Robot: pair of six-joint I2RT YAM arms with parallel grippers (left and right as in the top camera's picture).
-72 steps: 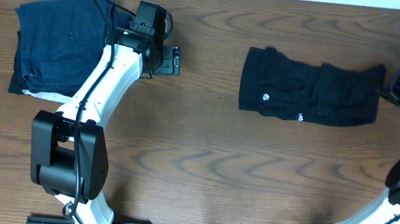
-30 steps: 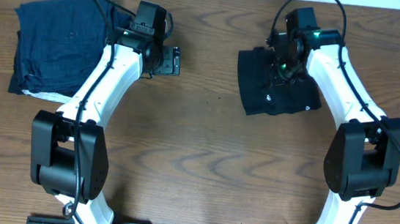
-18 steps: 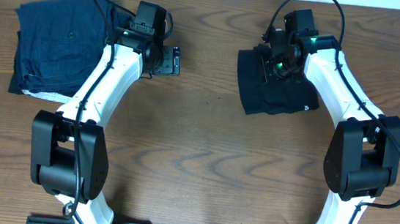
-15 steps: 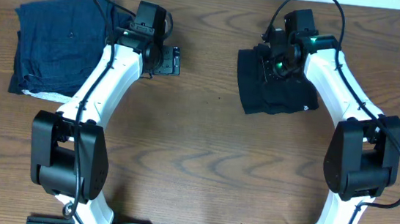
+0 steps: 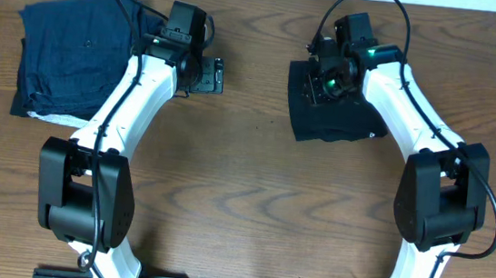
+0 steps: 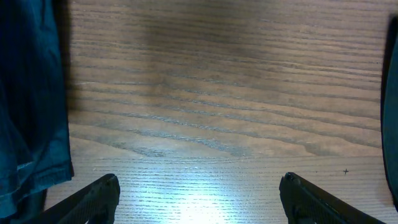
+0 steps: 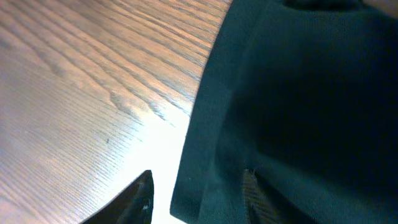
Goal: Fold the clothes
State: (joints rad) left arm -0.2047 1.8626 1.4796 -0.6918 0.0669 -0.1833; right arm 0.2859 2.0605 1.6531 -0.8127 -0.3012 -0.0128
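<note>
The right gripper (image 7: 196, 188) held its jaws parted over the left hem of the black T-shirt (image 5: 333, 124), pinching nothing. The shirt lay as a squarish folded bundle on the table (image 5: 244, 184) beneath them. This looked like the release step of a fold, so the next move called for lifting clear without snagging cloth. Well left of the shirt, the left gripper (image 6: 199, 193) hung with jaws wide and empty. Farther left sat a navy pile (image 5: 64, 57).

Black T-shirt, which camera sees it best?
The overhead view: the folded black T-shirt shows, though the right arm hides much of it. The right wrist view shows only one edge close up; the left wrist view, at most a dark sliver.
</note>
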